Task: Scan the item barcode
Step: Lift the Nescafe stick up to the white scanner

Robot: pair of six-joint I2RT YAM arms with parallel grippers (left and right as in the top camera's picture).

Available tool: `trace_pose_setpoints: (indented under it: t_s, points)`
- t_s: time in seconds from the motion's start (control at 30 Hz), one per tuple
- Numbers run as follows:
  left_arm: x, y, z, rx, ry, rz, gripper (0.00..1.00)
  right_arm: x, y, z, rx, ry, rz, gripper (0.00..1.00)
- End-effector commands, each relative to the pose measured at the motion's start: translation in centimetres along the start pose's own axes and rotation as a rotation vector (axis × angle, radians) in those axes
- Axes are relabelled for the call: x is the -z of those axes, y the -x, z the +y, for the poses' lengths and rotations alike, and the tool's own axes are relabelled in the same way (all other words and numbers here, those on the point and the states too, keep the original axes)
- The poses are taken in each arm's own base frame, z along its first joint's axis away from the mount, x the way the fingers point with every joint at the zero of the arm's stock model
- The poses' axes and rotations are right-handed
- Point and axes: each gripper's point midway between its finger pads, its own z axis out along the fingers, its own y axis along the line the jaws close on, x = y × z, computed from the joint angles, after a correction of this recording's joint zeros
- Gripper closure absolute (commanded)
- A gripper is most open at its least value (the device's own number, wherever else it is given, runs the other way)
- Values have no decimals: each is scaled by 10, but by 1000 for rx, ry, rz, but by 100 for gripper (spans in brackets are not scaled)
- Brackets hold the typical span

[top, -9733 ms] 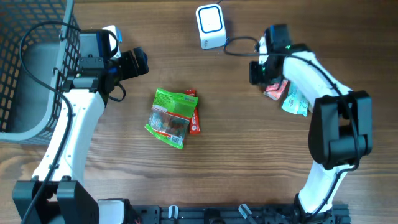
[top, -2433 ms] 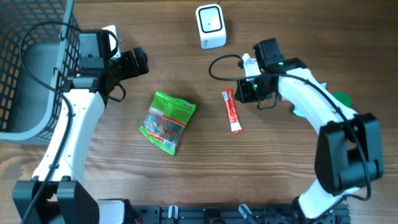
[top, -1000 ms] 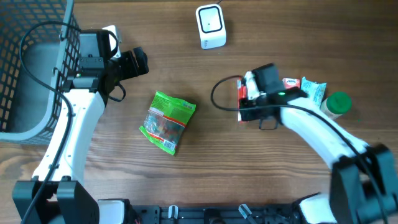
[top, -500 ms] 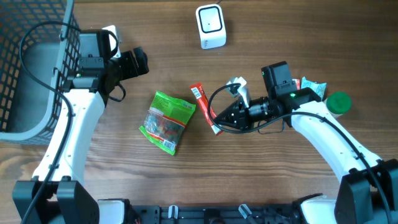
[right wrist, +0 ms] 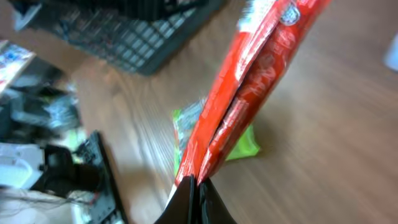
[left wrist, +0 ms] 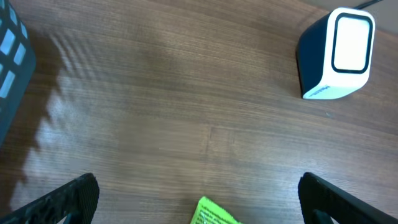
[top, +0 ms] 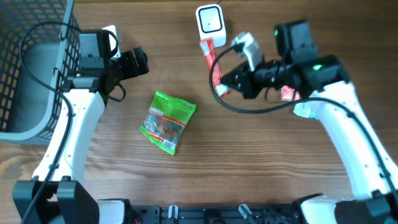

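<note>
A brown wood-grain table (top: pixel 261 162) lies under soft, even light, a grey wire-mesh basket (top: pixel 18 43) at its left edge.

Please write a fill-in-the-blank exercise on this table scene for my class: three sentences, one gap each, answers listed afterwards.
The ___ gripper is shut on the red packet, near the white scanner. The snack bag lying on the table is ___. The left gripper holds nothing; its jaws stand ___.
Missing words: right, green, open.
</note>
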Motion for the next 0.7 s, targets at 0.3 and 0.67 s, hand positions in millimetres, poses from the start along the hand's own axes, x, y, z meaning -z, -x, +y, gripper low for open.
trace_pose_setpoints:
  t_s: [0.3,0.67]
  points:
    - [-1,0,1,-12,-1,2,0,-19,61,-122,304,-604,218,96]
    - [-1,0,1,-12,-1,2,0,-83,50,-252,538,-1238,504,96]
